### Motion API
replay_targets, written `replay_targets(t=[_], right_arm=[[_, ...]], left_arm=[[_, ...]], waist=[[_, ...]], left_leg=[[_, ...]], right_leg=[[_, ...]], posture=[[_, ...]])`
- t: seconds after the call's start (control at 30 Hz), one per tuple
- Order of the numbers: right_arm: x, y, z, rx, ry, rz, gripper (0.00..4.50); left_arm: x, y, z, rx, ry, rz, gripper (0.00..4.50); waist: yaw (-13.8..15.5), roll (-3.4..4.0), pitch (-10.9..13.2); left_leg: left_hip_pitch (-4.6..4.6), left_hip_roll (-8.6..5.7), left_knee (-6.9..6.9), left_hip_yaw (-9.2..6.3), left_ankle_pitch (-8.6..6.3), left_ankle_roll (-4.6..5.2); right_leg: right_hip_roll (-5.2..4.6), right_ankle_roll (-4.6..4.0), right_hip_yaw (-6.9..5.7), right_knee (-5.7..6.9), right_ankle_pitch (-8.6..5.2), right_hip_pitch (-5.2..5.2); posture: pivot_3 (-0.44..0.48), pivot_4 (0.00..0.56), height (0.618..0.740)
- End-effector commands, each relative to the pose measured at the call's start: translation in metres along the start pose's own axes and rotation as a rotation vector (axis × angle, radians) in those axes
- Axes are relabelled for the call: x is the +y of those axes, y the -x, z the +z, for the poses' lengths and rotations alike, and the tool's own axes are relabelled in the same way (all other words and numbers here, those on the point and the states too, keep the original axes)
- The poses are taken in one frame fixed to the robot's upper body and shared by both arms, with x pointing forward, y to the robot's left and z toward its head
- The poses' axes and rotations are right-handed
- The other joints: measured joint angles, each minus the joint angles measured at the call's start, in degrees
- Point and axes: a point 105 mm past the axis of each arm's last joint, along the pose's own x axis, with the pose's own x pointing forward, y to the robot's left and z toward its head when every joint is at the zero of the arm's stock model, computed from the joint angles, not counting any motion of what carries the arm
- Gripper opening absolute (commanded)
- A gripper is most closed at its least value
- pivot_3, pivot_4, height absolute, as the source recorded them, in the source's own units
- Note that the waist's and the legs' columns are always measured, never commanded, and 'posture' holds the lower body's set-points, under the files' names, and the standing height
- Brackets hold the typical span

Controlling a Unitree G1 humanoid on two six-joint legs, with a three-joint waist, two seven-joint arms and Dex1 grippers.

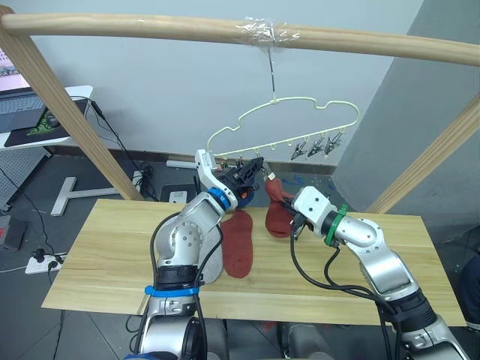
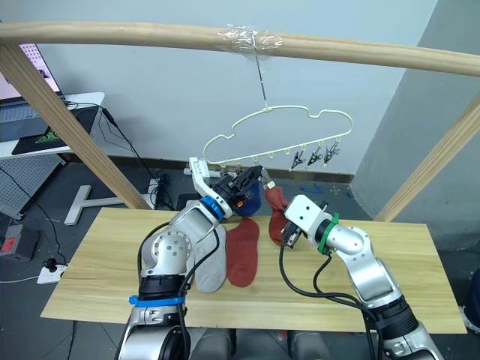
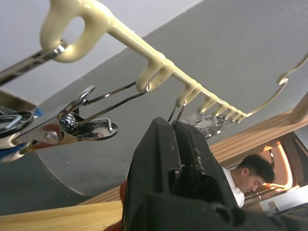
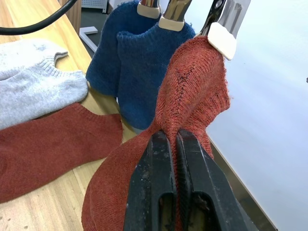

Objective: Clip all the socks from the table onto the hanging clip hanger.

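The pale yellow clip hanger (image 1: pixel 300 112) hangs from a wooden pole. Two blue socks (image 4: pixel 139 57) hang from its clips. A rust red sock (image 1: pixel 279 206) hangs beside them, its top in a clip (image 4: pixel 221 41). My right gripper (image 4: pixel 175 144) is shut on this sock's middle. Up at the clip row, my left gripper (image 1: pixel 255 169) is shut on a clip (image 3: pixel 175 115). Another rust red sock (image 1: pixel 238 244) and two light grey socks (image 4: pixel 33 91) lie flat on the table (image 1: pixel 97 262), under my left arm.
Three free clips (image 1: pixel 319 146) hang at the hanger's right end. The thick wooden pole (image 1: pixel 150 26) spans the top, with slanted wooden legs (image 1: pixel 67 105) at both sides. A desk with a laptop (image 1: pixel 30 112) stands far left. A person (image 3: pixel 252 168) sits in the background.
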Motion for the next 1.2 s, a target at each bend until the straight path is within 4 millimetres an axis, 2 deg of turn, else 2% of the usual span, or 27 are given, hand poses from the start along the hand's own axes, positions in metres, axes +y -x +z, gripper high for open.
replay_targets(t=[0.03,0.33,0.43,0.67,0.8,0.83,0.97,1.0,1.13,1.2], right_arm=[[-0.007,0.0,0.019,-0.064,0.027,-0.013,0.03],[-0.011,-0.003,0.019,-0.066,0.018,-0.018,0.03],[-0.011,-0.003,0.019,-0.067,0.017,-0.016,0.0],[-0.008,-0.003,0.017,-0.067,-0.004,-0.012,0.0],[-0.005,-0.002,0.01,-0.06,-0.07,-0.012,1.05],[-0.005,-0.001,0.009,-0.059,-0.077,-0.014,1.39],[0.006,0.011,-0.005,-0.018,-0.167,-0.023,2.73],[0.008,0.012,-0.006,-0.014,-0.176,-0.024,3.19],[0.0,0.018,-0.005,-0.015,-0.277,-0.144,4.43],[-0.01,0.022,0.002,-0.039,-0.364,-0.252,4.47]], left_arm=[[-0.004,0.0,-0.009,0.03,0.015,-0.013,0.0],[-0.009,0.002,-0.009,0.035,-0.005,-0.032,0.0],[-0.01,0.004,-0.008,0.033,-0.004,-0.046,0.85],[-0.012,0.007,-0.004,0.022,0.008,-0.052,3.13],[-0.012,0.023,0.002,0.034,0.008,-0.064,4.38],[-0.012,0.025,0.002,0.04,0.006,-0.066,4.5],[-0.009,0.046,0.012,0.067,-0.039,-0.055,4.5],[-0.009,0.048,0.012,0.072,-0.045,-0.054,4.5],[-0.024,0.056,0.003,0.133,-0.1,-0.102,4.5],[-0.031,0.066,0.0,0.171,-0.192,-0.132,4.5]], waist=[[0.0,0.0,0.0],[0.02,0.0,0.0],[0.01,0.0,0.0],[0.0,0.0,0.0],[-0.15,0.0,0.0],[-0.22,0.0,0.0],[-0.24,0.0,0.01],[-0.23,0.0,0.01],[-0.2,0.0,0.01],[-0.24,0.01,0.01]], left_leg=[[0.0,0.0,0.0,0.0,0.0,0.0],[-0.01,0.0,-0.01,0.0,0.0,0.0],[-0.01,0.0,-0.01,0.0,0.0,0.0],[-0.02,0.0,-0.01,0.0,0.0,0.0],[-0.02,0.0,-0.04,0.0,-0.01,0.0],[-0.02,0.0,-0.05,0.0,-0.01,0.0],[-0.1,0.02,-0.08,-0.02,-0.01,0.0],[-0.13,0.02,-0.08,-0.03,-0.01,-0.01],[-0.15,0.01,-0.04,-0.01,-0.01,-0.01],[-0.14,0.02,-0.06,-0.01,-0.01,-0.01]], right_leg=[[0.0,0.01,0.0,0.0,0.0,0.0],[0.0,0.11,0.01,-0.02,-0.06,0.0],[0.0,0.11,0.0,-0.02,-0.06,-0.01],[0.0,0.11,0.01,-0.02,-0.06,-0.02],[0.0,0.11,0.01,-0.02,-0.07,-0.04],[0.0,0.11,0.02,-0.02,-0.07,-0.04],[0.0,0.09,0.0,-0.01,-0.07,-0.15],[0.0,0.07,-0.01,-0.01,-0.06,-0.16],[-0.02,0.15,0.0,-0.01,-0.11,-0.17],[-0.02,0.16,0.01,0.0,-0.12,-0.19]], posture=[[0.104,0.154,0.74],[0.106,0.15,0.74],[0.11,0.146,0.74],[0.115,0.145,0.74],[0.118,0.144,0.74],[0.118,0.144,0.74],[0.128,0.146,0.74],[0.128,0.146,0.74],[0.136,0.15,0.74],[0.136,0.15,0.74]])
